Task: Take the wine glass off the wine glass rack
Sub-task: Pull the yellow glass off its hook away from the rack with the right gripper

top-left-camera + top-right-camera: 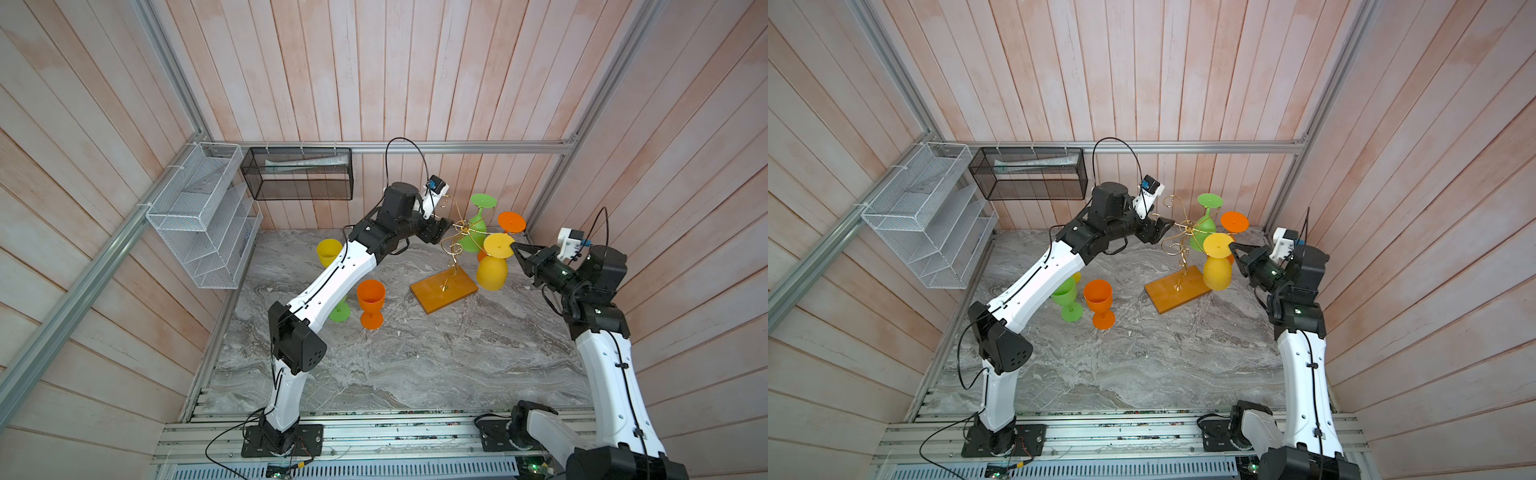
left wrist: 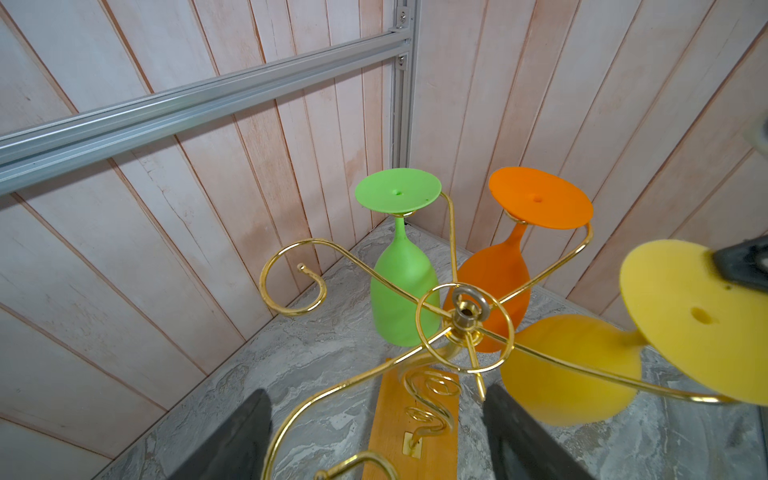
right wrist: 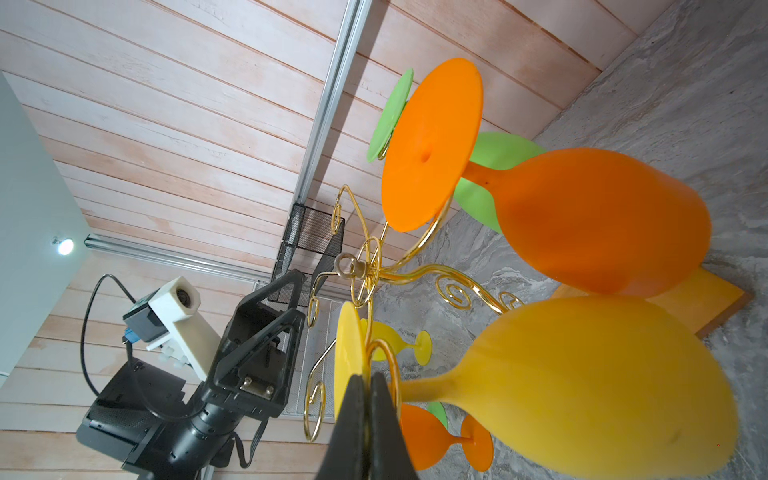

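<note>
The wine glass rack [image 1: 444, 288] [image 1: 1177, 289] stands at the back right, with its gold hub [image 2: 464, 316] [image 3: 353, 266] above the wooden base. A yellow wine glass [image 1: 491, 272] [image 1: 1217, 272] [image 3: 582, 382] hangs upside down from one curled arm. My right gripper [image 1: 515, 246] [image 1: 1232, 246] [image 3: 368, 382] is shut on the rim of its flat foot [image 2: 698, 320]. A green glass [image 1: 478, 224] and an orange glass [image 1: 511, 221] hang from arms behind it. My left gripper [image 1: 446, 224] [image 1: 1169, 224] [image 2: 376, 395] is open, with its fingers on either side of the rack's near arms and nothing pinched.
Yellow [image 1: 328, 251], orange [image 1: 370, 297] and green [image 1: 339, 313] glasses stand upright on the marble table, partly behind my left arm. A white mesh basket [image 1: 199, 212] and a black one [image 1: 299, 174] hang on the back left walls. The rack sits close to the right wall corner.
</note>
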You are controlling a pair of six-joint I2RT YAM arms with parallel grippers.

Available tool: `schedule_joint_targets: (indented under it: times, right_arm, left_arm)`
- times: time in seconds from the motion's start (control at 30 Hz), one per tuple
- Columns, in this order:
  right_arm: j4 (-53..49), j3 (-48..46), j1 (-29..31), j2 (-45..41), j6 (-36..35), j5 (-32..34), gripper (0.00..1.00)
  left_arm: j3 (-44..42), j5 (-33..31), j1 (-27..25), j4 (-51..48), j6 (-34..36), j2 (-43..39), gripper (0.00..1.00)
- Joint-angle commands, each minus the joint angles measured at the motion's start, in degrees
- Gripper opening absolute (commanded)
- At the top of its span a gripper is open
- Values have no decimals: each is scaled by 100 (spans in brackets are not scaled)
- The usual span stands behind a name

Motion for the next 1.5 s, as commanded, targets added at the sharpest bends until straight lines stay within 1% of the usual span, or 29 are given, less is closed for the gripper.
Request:
schedule_joint_targets:
  times: [0.0, 0.23, 0.57, 0.83, 1.07, 1.27, 1.47]
  right_arm:
    - [219, 244, 38, -95, 87, 80, 0]
    - [-32, 371, 177, -169, -34, 174, 0]
    - [-72, 340, 988, -59, -116, 709, 0]
    - [57, 506, 1100, 175, -148, 795, 0]
    - [-189, 492, 1160, -58, -252, 951, 0]
    - [-210, 328, 1395, -221, -193, 1081, 0]
    - [-150, 393, 1728, -75, -174, 1232, 0]
  left_arm:
    - [-109, -52, -22, 98, 27, -196, 82]
    - [-309, -54, -21, 214, 31, -314, 82]
    - [-362, -44, -22, 238, 43, -398, 82]
    - [-641, -114, -21, 298, 83, -568, 82]
    - [-665, -140, -22, 302, 109, -556, 82]
    - [-648, -131, -22, 298, 103, -523, 82]
    - [-715, -115, -23, 313, 83, -565, 82]
